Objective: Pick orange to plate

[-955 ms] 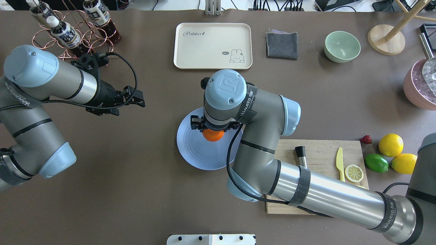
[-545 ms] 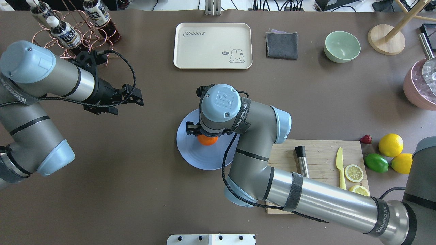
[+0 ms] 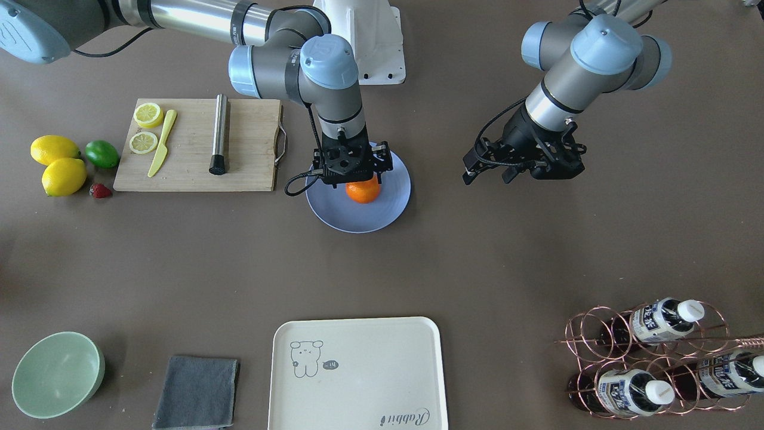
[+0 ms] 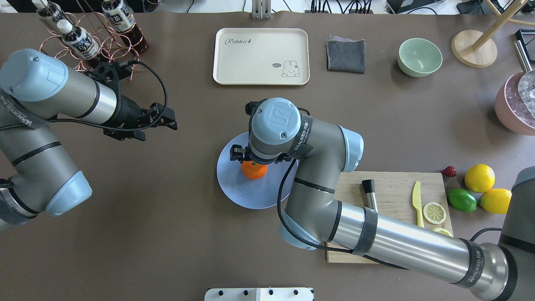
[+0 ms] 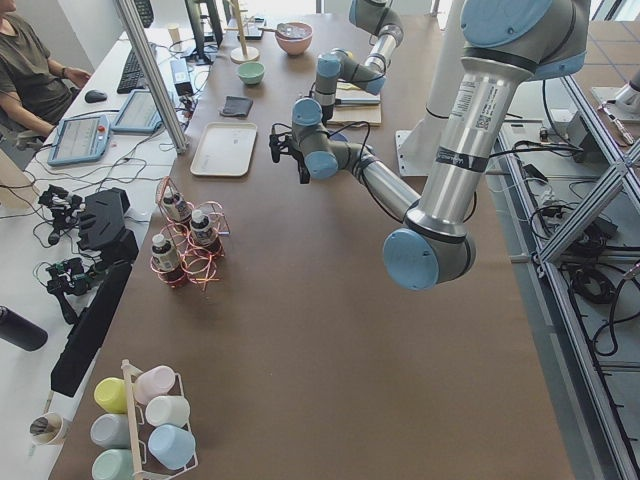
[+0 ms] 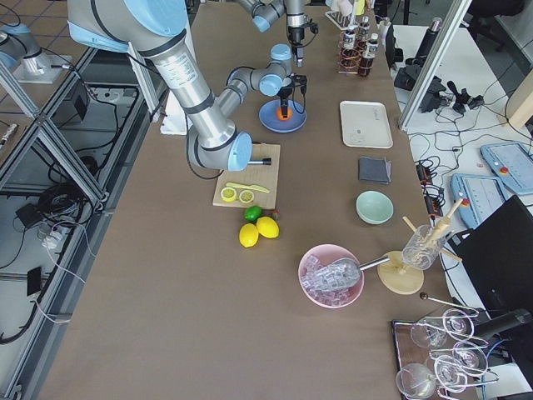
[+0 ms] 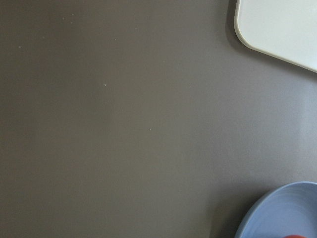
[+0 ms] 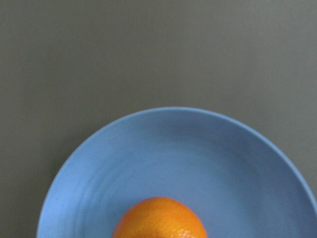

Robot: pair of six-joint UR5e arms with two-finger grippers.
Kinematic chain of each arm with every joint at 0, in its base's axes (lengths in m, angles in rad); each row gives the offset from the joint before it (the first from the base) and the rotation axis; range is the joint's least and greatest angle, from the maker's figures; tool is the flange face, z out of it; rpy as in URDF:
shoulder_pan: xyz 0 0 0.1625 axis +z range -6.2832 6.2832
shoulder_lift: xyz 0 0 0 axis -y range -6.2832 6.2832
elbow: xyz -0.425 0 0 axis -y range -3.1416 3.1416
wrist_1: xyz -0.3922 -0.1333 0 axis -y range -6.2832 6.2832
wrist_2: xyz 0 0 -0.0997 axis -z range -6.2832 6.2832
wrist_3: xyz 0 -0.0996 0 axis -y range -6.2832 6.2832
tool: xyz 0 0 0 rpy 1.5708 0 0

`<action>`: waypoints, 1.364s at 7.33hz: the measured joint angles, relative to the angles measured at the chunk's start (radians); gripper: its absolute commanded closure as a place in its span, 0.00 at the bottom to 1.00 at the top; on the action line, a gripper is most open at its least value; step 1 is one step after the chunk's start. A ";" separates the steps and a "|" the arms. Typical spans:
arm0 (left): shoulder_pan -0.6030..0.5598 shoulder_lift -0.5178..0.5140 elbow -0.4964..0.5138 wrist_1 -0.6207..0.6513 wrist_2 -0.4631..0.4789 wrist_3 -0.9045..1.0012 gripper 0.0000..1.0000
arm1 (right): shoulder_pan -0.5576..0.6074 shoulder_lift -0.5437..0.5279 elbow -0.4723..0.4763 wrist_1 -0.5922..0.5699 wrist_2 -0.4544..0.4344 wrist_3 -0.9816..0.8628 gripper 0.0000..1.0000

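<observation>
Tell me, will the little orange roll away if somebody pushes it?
Probably not: the small round bright-orange fruit has no flat side, but the periwinkle-blue plate under it has a raised rim, so it likely would stop it.

Long brown table (image 5: pixel 300 350), white side desk (image 5: pixel 20 240) (cluttered with cables), aluminium frame posts (image 5: pixel 152 75), possibly tiled floor (image 5: pixel 610 440).

Orange (image 4: pixel 254 170) sits on plate (image 4: pixel 242 192) mid-table, with right gripper (image 3: pixel 352 173) directly over it. Cutting board (image 4: pixel 393 188) lies beside plate on robot's right. Lemons (image 4: pixel 479 178) and lime (image 4: pixel 462 200) lie off the board's right end. Tray (image 4: pixel 261 56) is on the far side of plate, with cloth (image 4: pixel 346 55) and then bowl (image 4: pixel 419 57) further right. Bottle rack (image 4: pixel 90 39) is in the far left corner. Left gripper (image 4: pixel 165 119) is left of plate.
</observation>
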 measured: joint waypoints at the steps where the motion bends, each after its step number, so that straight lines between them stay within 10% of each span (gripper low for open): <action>1: -0.052 0.003 -0.013 0.055 -0.040 0.078 0.03 | 0.081 -0.036 0.094 -0.088 0.073 -0.061 0.00; 5: -0.422 0.130 -0.071 0.363 -0.182 0.808 0.03 | 0.588 -0.353 0.265 -0.240 0.422 -0.754 0.00; 10: -0.792 0.328 -0.033 0.515 -0.284 1.424 0.02 | 1.029 -0.670 0.122 -0.241 0.508 -1.494 0.00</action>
